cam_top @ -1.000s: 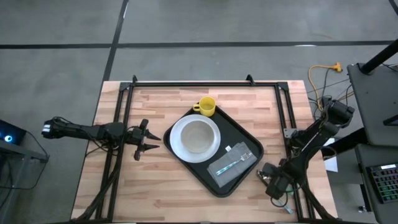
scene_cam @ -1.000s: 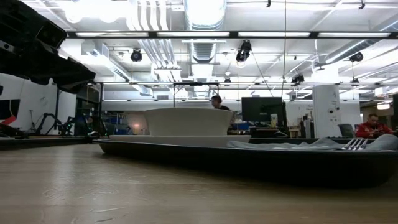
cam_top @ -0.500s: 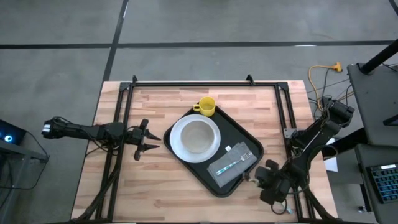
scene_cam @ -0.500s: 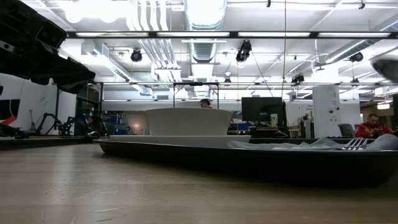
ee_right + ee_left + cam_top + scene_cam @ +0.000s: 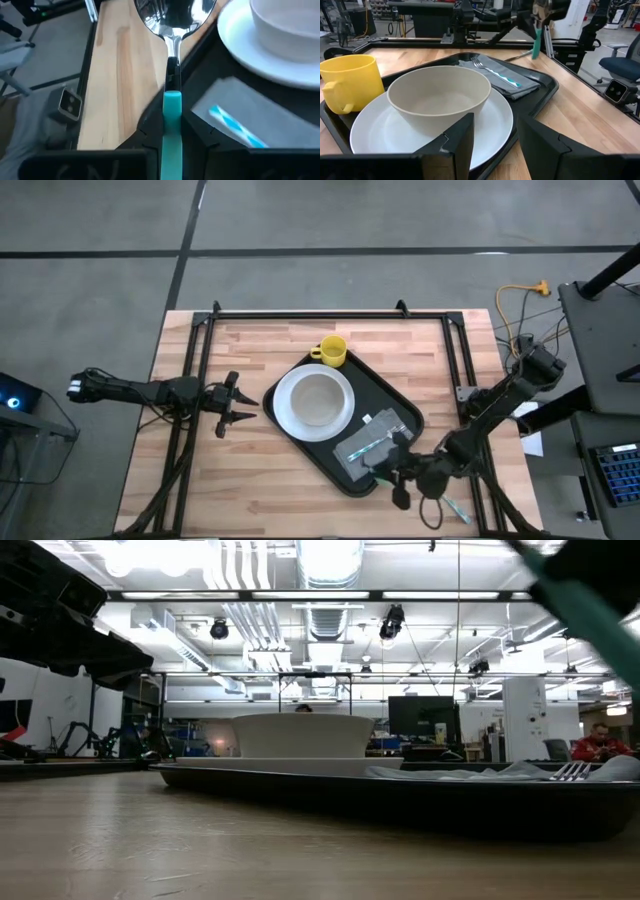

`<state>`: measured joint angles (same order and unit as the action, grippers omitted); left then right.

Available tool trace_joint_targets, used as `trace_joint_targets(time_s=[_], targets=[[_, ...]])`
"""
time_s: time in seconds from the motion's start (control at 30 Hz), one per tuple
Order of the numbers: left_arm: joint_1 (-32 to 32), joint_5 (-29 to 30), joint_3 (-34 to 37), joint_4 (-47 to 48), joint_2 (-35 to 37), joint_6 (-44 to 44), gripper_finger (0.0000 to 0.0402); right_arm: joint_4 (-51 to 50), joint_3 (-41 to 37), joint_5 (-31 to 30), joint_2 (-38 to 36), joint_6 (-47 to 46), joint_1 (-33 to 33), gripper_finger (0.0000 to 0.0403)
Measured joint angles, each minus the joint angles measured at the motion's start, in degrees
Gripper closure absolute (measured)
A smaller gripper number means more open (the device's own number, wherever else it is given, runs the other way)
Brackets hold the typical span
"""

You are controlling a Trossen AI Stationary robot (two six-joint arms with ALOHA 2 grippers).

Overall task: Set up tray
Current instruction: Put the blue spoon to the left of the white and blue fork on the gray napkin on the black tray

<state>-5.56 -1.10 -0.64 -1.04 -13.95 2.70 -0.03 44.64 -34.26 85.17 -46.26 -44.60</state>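
Left gripper [image 5: 232, 405] waits just left of the tray [image 5: 300, 442], its fingers [image 5: 462, 137] spread apart and empty. On the tray's left half sits a white plate [image 5: 288, 415] carrying a bowl [image 5: 319, 397], with a yellow mug [image 5: 331, 351] at the tray's far corner. Right of the plate lies a grey napkin [image 5: 358, 448] bearing a fork [image 5: 377, 440]. Right gripper [image 5: 392, 472], at the tray's near-right edge, is clamped on a teal-handled spoon [image 5: 172, 85].

A: Overhead looks straight down; the low one skims the wooden tabletop [image 5: 200, 840], close to the flat black rectangular tray [image 5: 400, 802].

B: Wrist cameras share its round white plate [image 5: 495, 120].
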Motion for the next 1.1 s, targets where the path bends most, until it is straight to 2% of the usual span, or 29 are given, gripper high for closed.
trace_joint_targets(time_s=[0.27,0.47,0.7,0.8,0.93,1.1], targets=[[0.0,0.0,0.0,0.0,0.1,0.0,0.0266,16.9,2.0,-0.4,10.1,12.3,6.2,0.0367],[0.0,0.0,0.0,0.0,0.0,0.0,0.0266,18.7,8.2,-0.4,17.1,20.0,9.2,0.0366],[0.0,0.0,0.0,0.0,0.1,0.0,0.0266,18.8,17.0,-1.3,21.3,30.0,9.8,0.0365],[0.0,0.0,0.0,0.0,0.1,0.0,0.0266,18.8,19.5,-3.5,21.8,31.2,9.7,0.0365],[0.0,0.0,0.0,0.0,0.1,0.0,0.0266,18.7,20.5,-3.6,21.8,31.1,10.0,0.0365],[0.0,0.0,0.0,0.0,0.1,0.0,0.0266,18.9,21.2,-4.7,21.9,27.4,10.5,0.0365]])
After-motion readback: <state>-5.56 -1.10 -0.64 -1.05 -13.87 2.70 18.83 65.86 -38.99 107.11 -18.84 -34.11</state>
